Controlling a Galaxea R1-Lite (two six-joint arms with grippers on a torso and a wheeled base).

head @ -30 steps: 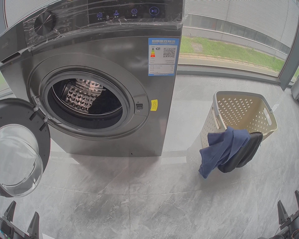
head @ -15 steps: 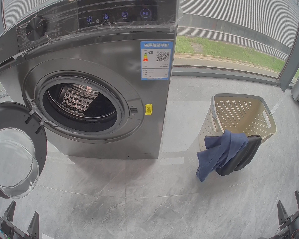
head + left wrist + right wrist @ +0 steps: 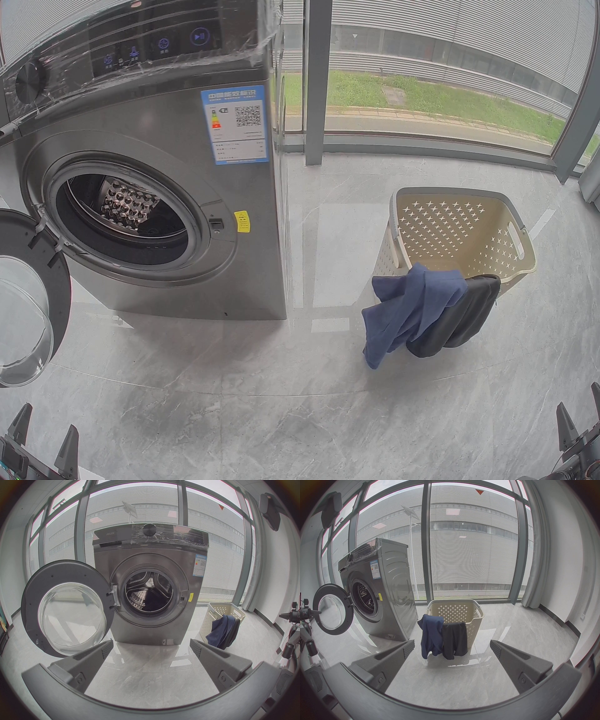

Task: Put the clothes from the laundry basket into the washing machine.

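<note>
Grey floor (image 3: 281, 406) lies between clothes (image 3: 412, 306) and right hand (image 3: 580, 412).

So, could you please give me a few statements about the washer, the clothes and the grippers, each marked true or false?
1. The door of the washing machine stands open. True.
2. The blue garment lies inside the drum. False: it hangs over the near rim of the laundry basket.
3. A black garment hangs beside the blue one, touching it. True.
4. The right gripper is shut on a garment. False: it is open and empty, apart from the basket.
5. The left gripper is open. True.
</note>
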